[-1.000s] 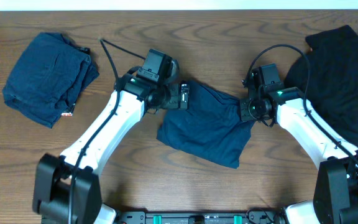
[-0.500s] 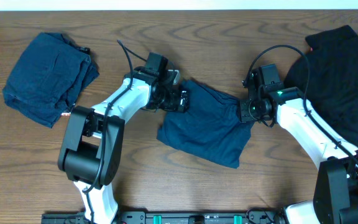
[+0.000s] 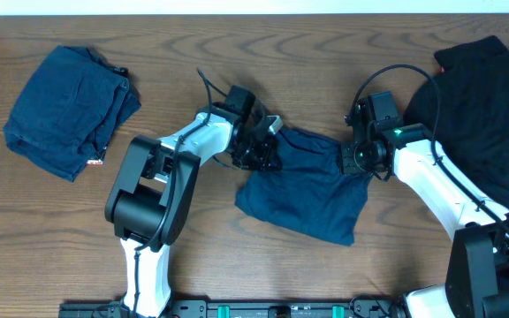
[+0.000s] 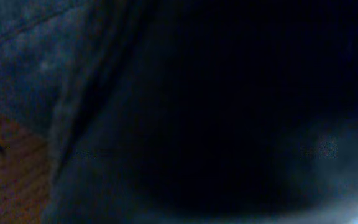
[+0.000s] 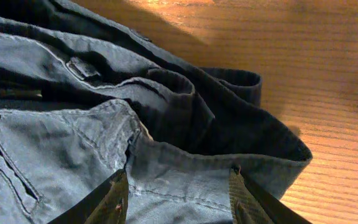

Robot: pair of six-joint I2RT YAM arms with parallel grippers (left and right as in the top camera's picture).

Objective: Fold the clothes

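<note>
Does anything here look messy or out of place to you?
Yes. The navy garment in the middle lies rumpled and askew, its top edge bunched up, unlike the neatly folded navy pile at the far left. The left wrist camera shows almost only dark cloth, so it seems pressed close against the fabric.

Table [image 3: 325, 35]: brown wood, visible grain, slight sheen. Navy garment [image 3: 303, 190]: matte woven cloth, stitched seams. Black garment [image 3: 493, 115]: matte cloth. Right arm [image 3: 440, 190]: smooth white plastic.
</note>
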